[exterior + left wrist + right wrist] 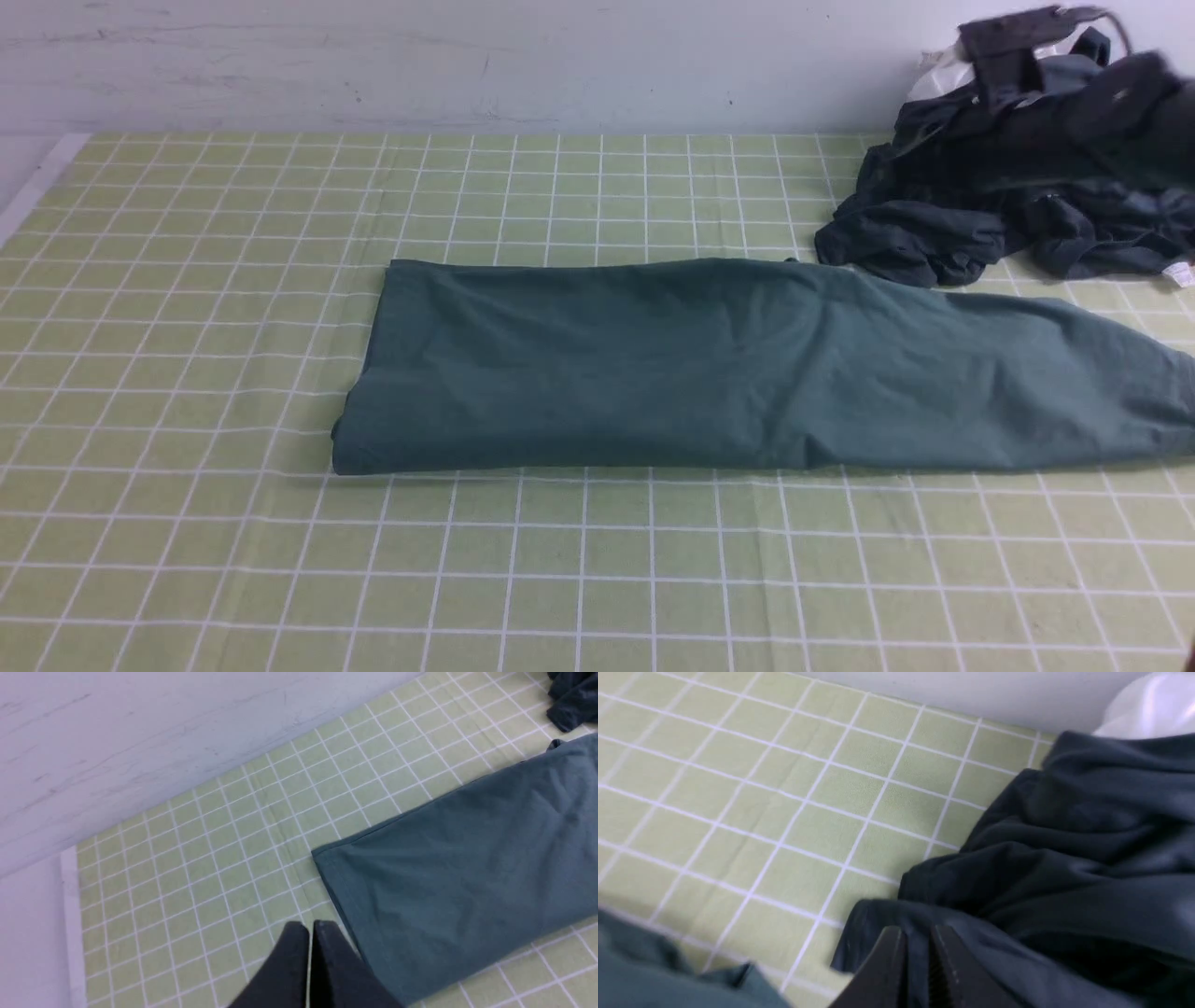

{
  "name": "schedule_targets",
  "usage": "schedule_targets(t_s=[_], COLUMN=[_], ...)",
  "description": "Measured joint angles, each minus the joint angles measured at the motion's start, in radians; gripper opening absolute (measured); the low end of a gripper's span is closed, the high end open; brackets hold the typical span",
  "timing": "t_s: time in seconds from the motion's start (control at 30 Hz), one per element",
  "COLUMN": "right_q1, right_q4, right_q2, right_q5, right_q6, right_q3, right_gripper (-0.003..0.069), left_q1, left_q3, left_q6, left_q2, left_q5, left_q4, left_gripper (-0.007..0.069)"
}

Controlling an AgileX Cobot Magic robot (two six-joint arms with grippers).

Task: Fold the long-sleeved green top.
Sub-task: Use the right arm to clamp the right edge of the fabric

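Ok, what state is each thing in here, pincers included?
green long-sleeved top, folded into a long band, lying flat.
dark grey garment, crumpled in a heap at the far right.
white cloth, bunched behind that heap, mostly hidden.
left pincer, shut, empty.
right pincer, jaws a sliver apart over the heap; grip unclear.

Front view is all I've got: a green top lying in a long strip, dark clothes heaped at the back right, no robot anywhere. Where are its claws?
Observer: The left gripper hangs just beside the left-end edge of the top.
Operator: Is it gripping the cloth?
Observer: No, its jaws are shut on nothing.
Operator: And the other one?
Observer: The right gripper hangs over the edge of the dark clothes, jaws a narrow slit apart, nothing visibly held.
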Motion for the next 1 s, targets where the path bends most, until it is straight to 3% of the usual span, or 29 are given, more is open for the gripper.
schedule_targets(t_s=[0.1, 0.27, 0.37, 0.67, 1.0], right_q1=[-0.060, -0.209, -0.264, -0.322, -0.322], right_q4=[-0.025, -0.159, -0.271, -0.457, -0.557], right_q2=[-0.071, -0.146, -0.126, -0.102, 0.021], right_q5=[0.145, 0.443, 0.532, 0.495, 0.456], right_q6=[0.038, 0.276, 0.403, 0.539, 0.696], right_q3=[0.000, -0.002, 0.023, 0.134, 0.205], right_gripper=[0.0118, 0.0239, 0.0312, 0.0490, 0.0506], left_q1=[0.000, 0.000, 0.000, 0.001, 0.001], left_q3=[0.131, 0.597, 0.808, 1.110, 1.128], left_q6=[-0.039, -0.176, -0.200, -0.213, -0.216], left_q2=[-0.137, -0.461, -0.548, -0.550, -0.550], left_q5=[-0.034, -0.216, -0.257, -0.292, -0.415], left_q4=[0.022, 0.079, 0.096, 0.105, 0.097], left_gripper=[-0.0004, -0.0004, -0.0004, -0.0004, -0.0003])
